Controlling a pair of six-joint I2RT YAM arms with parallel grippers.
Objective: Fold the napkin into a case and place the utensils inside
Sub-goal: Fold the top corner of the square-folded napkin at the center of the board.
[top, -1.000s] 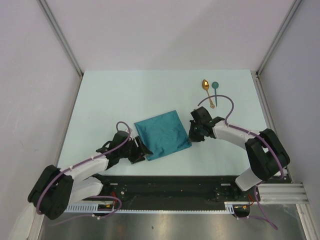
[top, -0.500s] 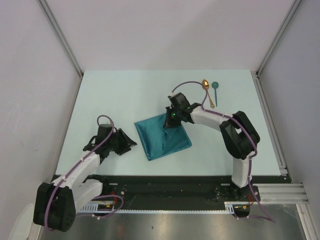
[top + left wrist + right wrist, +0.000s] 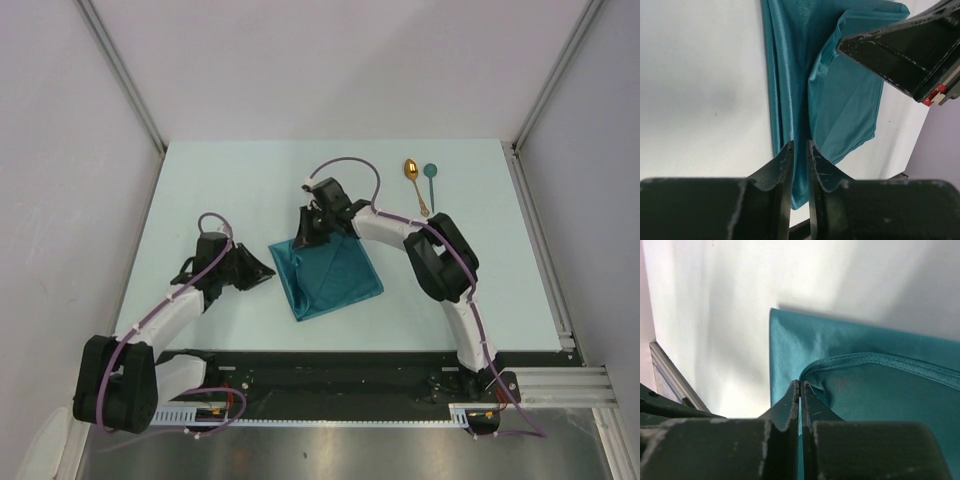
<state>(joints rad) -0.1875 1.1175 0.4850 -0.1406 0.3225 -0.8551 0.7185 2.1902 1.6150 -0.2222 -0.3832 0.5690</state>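
Observation:
The teal napkin (image 3: 335, 280) lies on the table, partly folded, with one layer lifted over itself. My right gripper (image 3: 303, 238) is shut on the napkin's hemmed edge (image 3: 840, 362) near its upper left corner; the hem bends up into the closed tips (image 3: 800, 383). My left gripper (image 3: 266, 272) hovers at the napkin's left edge. Its jaws (image 3: 800, 144) stand a narrow gap apart, and the cloth (image 3: 850, 100) shows through the gap below them. The right gripper's fingers (image 3: 890, 50) hold the raised flap in the left wrist view. The utensils, a gold spoon (image 3: 412, 175) and a teal spoon (image 3: 430, 175), lie side by side at the back right.
Metal frame posts (image 3: 130, 95) and pale walls close in the table on the left, right and back. A black rail (image 3: 330, 365) runs along the near edge by the arm bases.
My right gripper has swept left across the napkin, pulling the cloth's right side over with it. My left gripper drew back from the near corner to the left edge, and its jaws narrowed.

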